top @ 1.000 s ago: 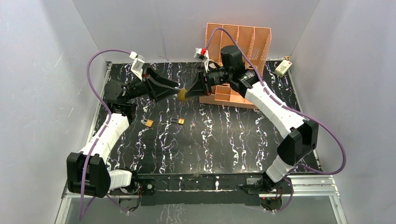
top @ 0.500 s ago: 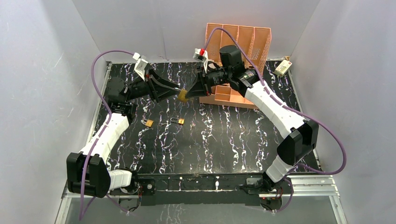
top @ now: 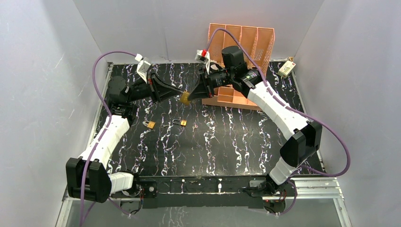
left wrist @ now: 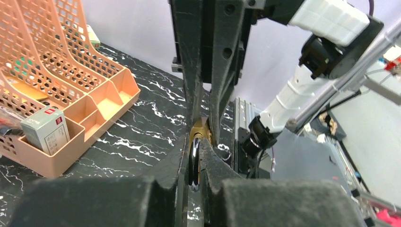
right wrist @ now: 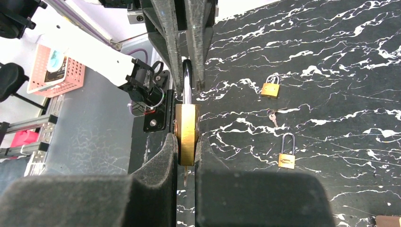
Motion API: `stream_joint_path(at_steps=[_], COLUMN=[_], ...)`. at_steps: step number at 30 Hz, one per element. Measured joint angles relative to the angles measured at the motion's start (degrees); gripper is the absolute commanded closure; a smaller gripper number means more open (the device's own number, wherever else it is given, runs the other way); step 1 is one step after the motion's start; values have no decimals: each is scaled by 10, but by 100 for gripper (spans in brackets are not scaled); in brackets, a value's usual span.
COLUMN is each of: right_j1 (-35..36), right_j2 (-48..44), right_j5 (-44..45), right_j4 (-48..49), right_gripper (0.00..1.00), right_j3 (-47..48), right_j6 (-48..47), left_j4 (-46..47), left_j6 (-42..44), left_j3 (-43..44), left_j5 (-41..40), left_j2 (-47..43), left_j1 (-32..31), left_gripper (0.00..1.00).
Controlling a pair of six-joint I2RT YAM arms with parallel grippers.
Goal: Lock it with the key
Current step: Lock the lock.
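Padlock (top: 185,98) held in the air above the worktop's (top: 227,142) far-middle area. Its long axis runs left-right, with the shackle (left wrist: 194,161) toward the left. Left gripper (top: 178,94) clenched on the shackle; right gripper (top: 194,92) clenched on the brass body. Any lettering is too small to read. Against one second ago: padlock virtually unmoved, left wrist shifted slightly right.

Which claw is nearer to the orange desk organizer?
Right. The right claw sits just left of the organizer, gripping the held padlock; the left claw grips it from the left side.
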Motion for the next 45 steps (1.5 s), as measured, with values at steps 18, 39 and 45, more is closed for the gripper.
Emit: stream_joint_path(at_steps=[18,39,45], right_j1=[-12,-45,-37], right_j2=[-23,-79,-79], right_j5=[30,-42,-43], right_j4=[36,178,178], right_gripper=[32,59,56], right_j3=[-12,-109,-109], right_j6=[7,83,83], left_j4=[63,109,110], left_j6=[-37,-74,-74], left_j3=[-18,-21,-22], left_j5=[-10,-37,-42], left_j2=[-9,-9,-10], left_j1=[-1,-1,-1], left_gripper=[100,100,100])
